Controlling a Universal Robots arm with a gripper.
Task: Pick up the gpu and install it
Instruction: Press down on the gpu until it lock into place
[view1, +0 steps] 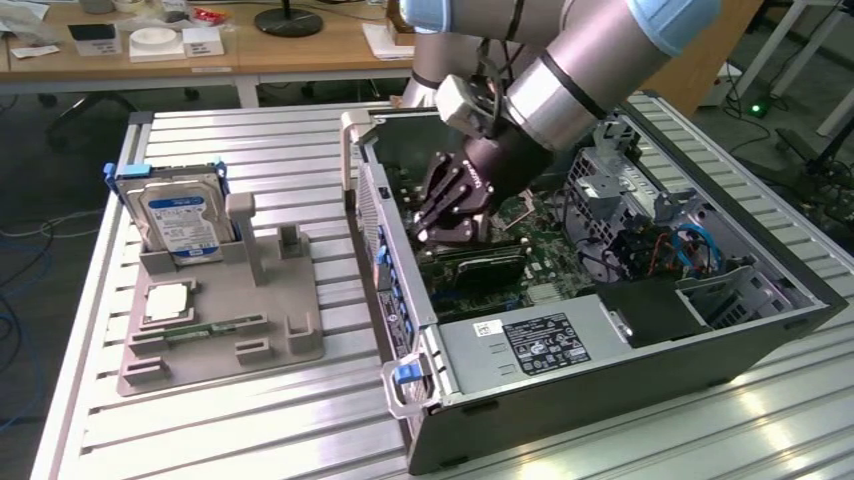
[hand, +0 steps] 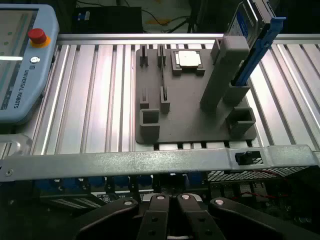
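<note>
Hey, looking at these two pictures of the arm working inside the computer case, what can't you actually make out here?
- Exterior view: the pincer tips and whatever they touch, lost against the dark motherboard.
- Exterior view: the gpu shows as a dark card below the pincer; whether it is seated in its slot is unclear.
- Wrist view: the pincer's body is cut off by the picture's edge.
- Wrist view: the case interior below the rail is mostly too dark.
- Exterior view: the hard drive label text is too small.

Robotics lab, slatted aluminium workbench (view1: 267, 140), Universal Robots teach pendant (hand: 20, 65), open computer case (view1: 587, 350), cluttered desks (view1: 200, 50) behind
</note>
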